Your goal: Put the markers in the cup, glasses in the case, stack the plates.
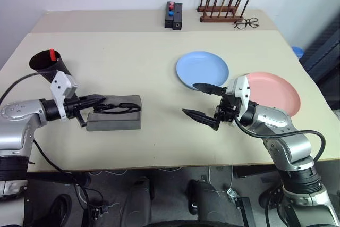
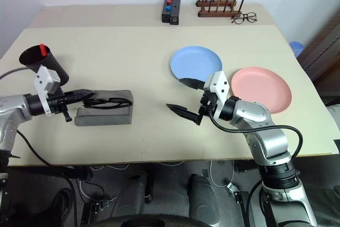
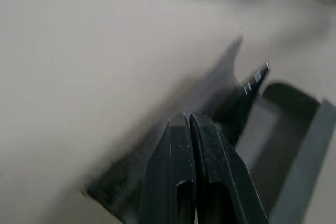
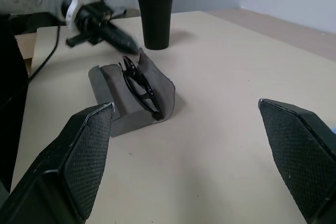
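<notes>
A beige tabletop [image 1: 149,67] is shown against a pale wall. At its left edge the dark cup [image 1: 50,66] is seen, tilted slightly leftward in the head views, with the red cap end of the marker [image 1: 52,54] projecting above its rim. The grey case [image 1: 114,114] is laid near the front left, its long axis running left to right, parallel to the front edge. The black sunglasses [image 1: 118,108] are laid on the case, aligned with its long axis; in the right wrist view they are seen resting against its raised flap. The left hand [image 1: 100,99] is held clenched, fingers pressed together, pointing rightward at the left end of the sunglasses; whether it touches them cannot be told. The right hand [image 1: 203,101] is held released over bare tabletop, fingers spread wide, pointing leftward, nothing between them. The light blue plate [image 1: 202,70] and the salmon pink plate [image 1: 273,93] are seen side by side at right, unstacked, their rims close together.
</notes>
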You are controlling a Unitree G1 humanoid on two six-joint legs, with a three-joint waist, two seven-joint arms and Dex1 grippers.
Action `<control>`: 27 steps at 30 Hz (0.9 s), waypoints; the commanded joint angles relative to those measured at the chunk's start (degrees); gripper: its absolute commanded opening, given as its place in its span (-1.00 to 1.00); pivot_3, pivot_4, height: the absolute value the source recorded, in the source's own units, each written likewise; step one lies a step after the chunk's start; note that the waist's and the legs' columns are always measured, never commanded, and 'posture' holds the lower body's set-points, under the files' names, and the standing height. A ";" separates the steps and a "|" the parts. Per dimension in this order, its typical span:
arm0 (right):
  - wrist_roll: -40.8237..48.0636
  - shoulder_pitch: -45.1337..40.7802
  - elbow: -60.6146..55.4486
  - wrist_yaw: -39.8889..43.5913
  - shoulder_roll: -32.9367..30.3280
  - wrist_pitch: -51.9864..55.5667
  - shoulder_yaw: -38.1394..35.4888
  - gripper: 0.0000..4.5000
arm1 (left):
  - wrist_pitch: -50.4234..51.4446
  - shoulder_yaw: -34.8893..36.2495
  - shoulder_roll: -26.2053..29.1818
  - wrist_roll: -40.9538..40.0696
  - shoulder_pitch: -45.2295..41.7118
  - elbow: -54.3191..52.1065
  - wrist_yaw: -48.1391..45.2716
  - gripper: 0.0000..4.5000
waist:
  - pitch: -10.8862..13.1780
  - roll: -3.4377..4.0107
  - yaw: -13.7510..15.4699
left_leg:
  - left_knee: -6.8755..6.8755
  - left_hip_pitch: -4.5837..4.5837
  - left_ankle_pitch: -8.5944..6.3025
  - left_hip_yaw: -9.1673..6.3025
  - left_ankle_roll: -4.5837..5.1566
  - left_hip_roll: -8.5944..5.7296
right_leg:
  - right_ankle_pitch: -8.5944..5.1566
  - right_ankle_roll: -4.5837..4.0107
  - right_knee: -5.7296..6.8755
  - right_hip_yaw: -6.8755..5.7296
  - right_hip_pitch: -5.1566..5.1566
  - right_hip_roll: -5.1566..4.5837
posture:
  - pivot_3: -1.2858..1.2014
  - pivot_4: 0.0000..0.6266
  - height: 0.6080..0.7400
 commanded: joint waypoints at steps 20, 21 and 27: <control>0.22 -1.02 -0.92 -0.40 0.25 -0.84 -0.71 1.00 | 7.43 2.53 2.46 -4.60 4.44 -5.97 -5.20 -0.98 | 0.00 0.00 -0.07 | 0.00 -0.01 0.00 0.01 0.00 0.00 | 0.00 0.00 -0.01 0.01 -0.01 -0.02 | 0.03 -0.52 1.00; 0.17 -1.06 -0.89 -0.41 0.27 -0.88 -0.69 1.00 | 8.41 2.43 2.40 -4.89 5.04 -6.72 -5.01 -0.98 | 0.00 0.00 -0.07 | 0.01 -0.01 0.00 0.01 0.00 0.00 | 0.00 -0.01 -0.01 0.02 -0.01 -0.02 | 0.03 -0.52 1.00; 0.16 -0.86 -1.04 -0.46 0.00 -0.81 -1.00 1.00 | 6.95 0.48 3.26 -1.12 7.06 -6.09 -3.91 -0.98 | 0.00 0.00 -0.03 | 0.00 0.00 0.00 0.00 0.00 0.00 | 0.00 -0.01 0.00 0.01 -0.01 -0.01 | 0.03 -0.52 1.00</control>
